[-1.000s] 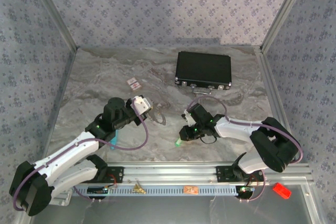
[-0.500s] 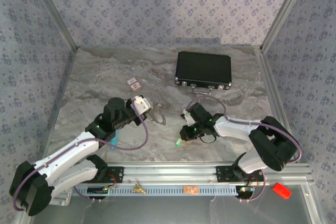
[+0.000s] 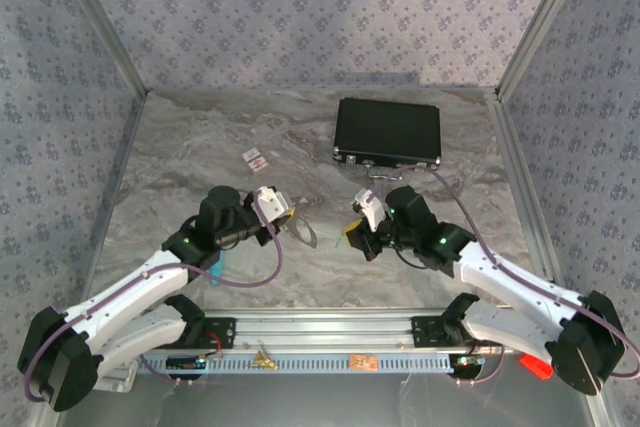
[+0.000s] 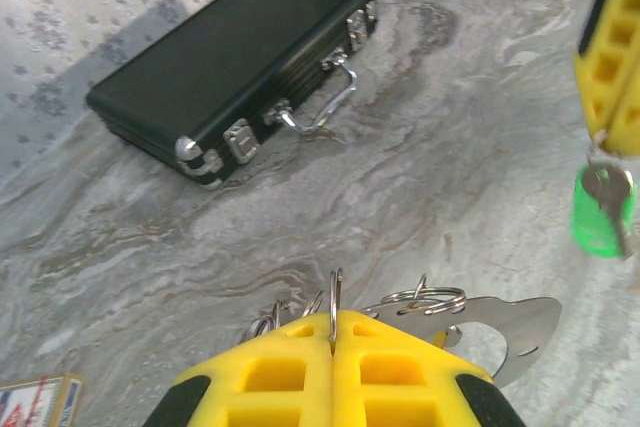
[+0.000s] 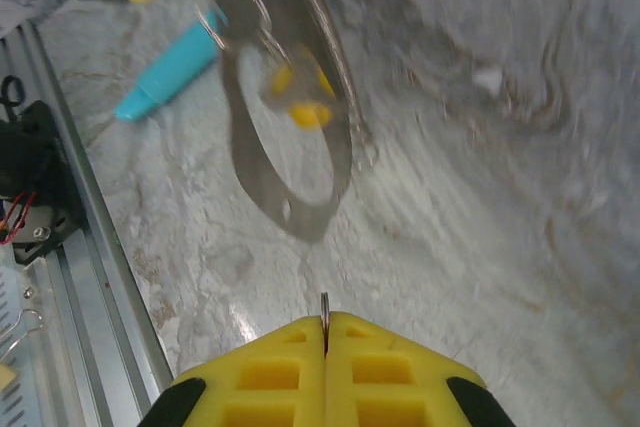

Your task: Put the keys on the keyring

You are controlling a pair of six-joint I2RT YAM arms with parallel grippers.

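**Keys and keyring, one in each tool**

Green key (image 4: 600,212): hangs by its small ring from the right tool (image 5: 324,332), whose fingers are pinched fully together.
Keyring (image 5: 290,147): gripped by the closed left tool (image 4: 335,322), near the green key, apart from it.
Yellow key (image 5: 303,107): blurred, at the hoop.
On the surface (image 3: 200,147): black case (image 3: 388,134), card (image 3: 256,158), teal pen (image 5: 170,72).

Soft, even light, faint shadows; beyond the fingers (image 5: 270,375) of the right gripper (image 5: 325,339) the keyring (image 5: 243,137) smears in motion blur; left wrist view sharp
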